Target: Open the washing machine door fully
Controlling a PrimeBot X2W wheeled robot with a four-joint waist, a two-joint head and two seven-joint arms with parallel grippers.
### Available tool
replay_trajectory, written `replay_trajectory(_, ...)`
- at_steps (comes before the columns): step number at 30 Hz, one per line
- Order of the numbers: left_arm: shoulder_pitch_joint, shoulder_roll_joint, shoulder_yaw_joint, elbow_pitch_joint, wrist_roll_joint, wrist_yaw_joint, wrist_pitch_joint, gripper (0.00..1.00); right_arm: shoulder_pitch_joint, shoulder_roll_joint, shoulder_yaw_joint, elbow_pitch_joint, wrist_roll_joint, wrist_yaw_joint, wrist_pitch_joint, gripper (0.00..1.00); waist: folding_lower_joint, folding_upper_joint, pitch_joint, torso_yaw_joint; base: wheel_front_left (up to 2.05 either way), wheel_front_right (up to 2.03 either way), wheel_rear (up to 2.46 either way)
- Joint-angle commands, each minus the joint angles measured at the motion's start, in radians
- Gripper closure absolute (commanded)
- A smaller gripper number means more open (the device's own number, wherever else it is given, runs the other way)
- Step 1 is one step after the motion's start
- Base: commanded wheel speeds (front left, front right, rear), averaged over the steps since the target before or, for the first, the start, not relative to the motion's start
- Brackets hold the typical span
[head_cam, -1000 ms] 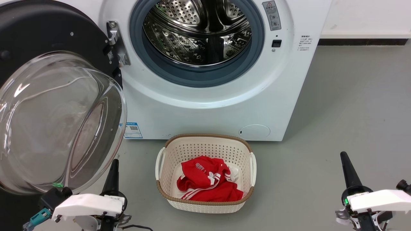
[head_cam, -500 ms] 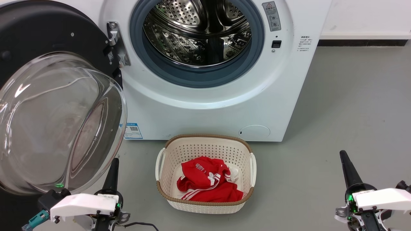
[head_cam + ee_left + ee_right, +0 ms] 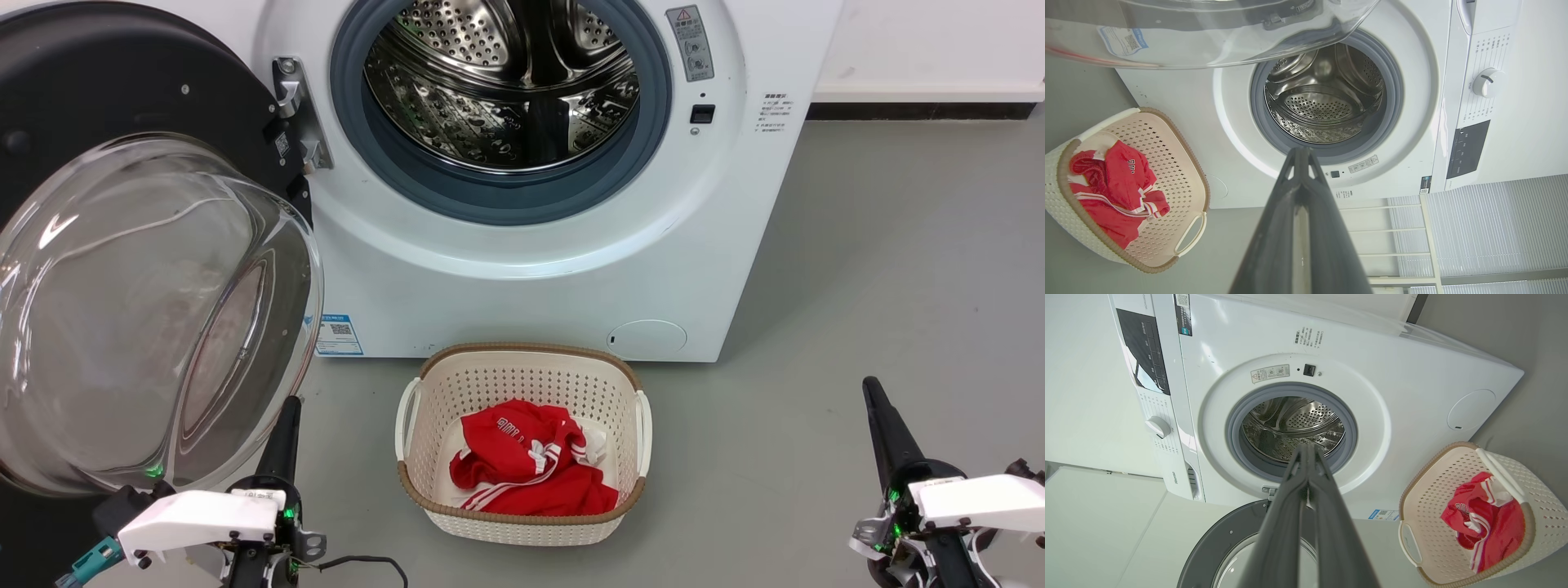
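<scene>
Wide-open large round black-rimmed washing machine door (image 3: 155, 310) at the left, both pincers clenched on nothing.

The door's bulging clear glass bowl faces outward. It hangs on the hinge at the left of the white front-loading washing machine (image 3: 531, 278), swung well clear of the opening. Below the bowl's lower edge, the left pincer (image 3: 289, 403) points up with its two dark fingers pressed together. In the machine's middle, a grey rubber gasket (image 3: 506, 200) rings the bare perforated steel drum (image 3: 498, 82). On the grey floor (image 3: 857, 269) in front stands a cream perforated laundry basket (image 3: 522, 351) holding a crumpled red garment (image 3: 531, 469). At the far right, the right pincer (image 3: 870, 385) points up, well away from the machine, with its fingers closed and empty.
</scene>
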Motion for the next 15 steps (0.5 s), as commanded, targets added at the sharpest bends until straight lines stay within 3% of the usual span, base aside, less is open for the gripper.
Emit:
replay_trajectory(1,-0.017,0.000,0.005,0.000,-0.025,-0.007,0.008,1.00,-0.020,-0.003,-0.002,-0.001,0.024,0.000,0.006,1.00,0.0000,0.0000,0.000,0.000,0.00,0.00,0.00)
replay_trajectory(15,-0.026,0.000,0.017,0.012,-0.139,-0.021,0.035,1.00,-0.032,-0.003,-0.008,0.011,0.134,0.000,0.032,1.00,0.0000,0.0000,-0.003,0.000,0.00,0.00,0.00)
